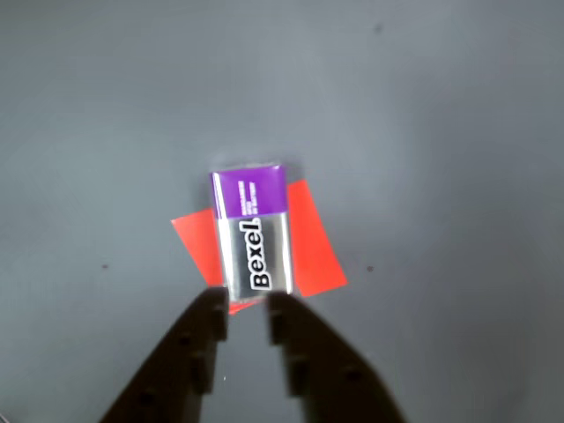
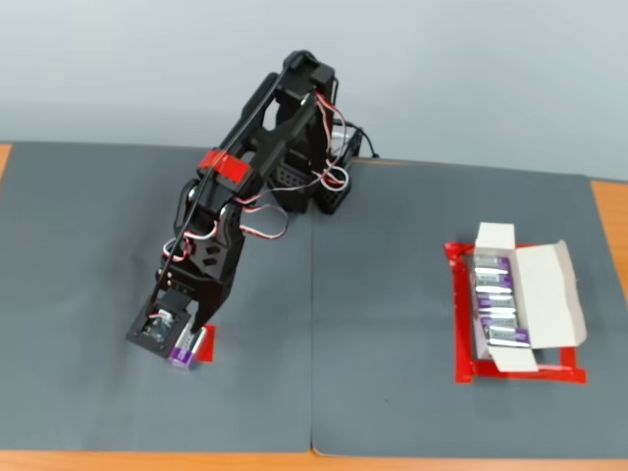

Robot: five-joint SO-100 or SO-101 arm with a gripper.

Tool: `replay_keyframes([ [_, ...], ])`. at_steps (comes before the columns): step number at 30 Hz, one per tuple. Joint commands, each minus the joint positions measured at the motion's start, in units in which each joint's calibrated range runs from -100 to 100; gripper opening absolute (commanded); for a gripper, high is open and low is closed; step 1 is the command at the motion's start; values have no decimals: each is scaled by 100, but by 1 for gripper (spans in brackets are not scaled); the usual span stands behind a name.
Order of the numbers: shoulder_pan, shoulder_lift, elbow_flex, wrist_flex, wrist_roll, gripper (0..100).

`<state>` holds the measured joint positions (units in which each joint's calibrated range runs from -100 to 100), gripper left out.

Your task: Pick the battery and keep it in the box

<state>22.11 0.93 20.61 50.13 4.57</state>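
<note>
Grey tabletop (image 1: pixel 441 106): pincer (image 1: pixel 247 308) just starting to part, tips level with the near end of the battery (image 1: pixel 253 231) ahead; approach step, next advance astride and clench.

Glossy foil-wrapped battery (image 1: pixel 252 229) lies on matt grey mat (image 1: pixel 441 106); box (image 2: pixel 549 294) is white cardboard.

Small print on battery (image 1: pixel 251 231) label blurred, unreadable.

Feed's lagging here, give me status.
Gripper just starting to open, fingertips at the battery, not gripping. Battery on red tape patch. Box open, nothing between.
</note>
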Motion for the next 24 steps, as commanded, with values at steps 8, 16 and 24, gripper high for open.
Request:
replay_keyframes([
  [8, -133, 250, -311, -56, 20, 27],
  [16, -245, 428, -311, -256, 15, 27],
  [24, -253, 665, -311, -508, 20, 27],
])
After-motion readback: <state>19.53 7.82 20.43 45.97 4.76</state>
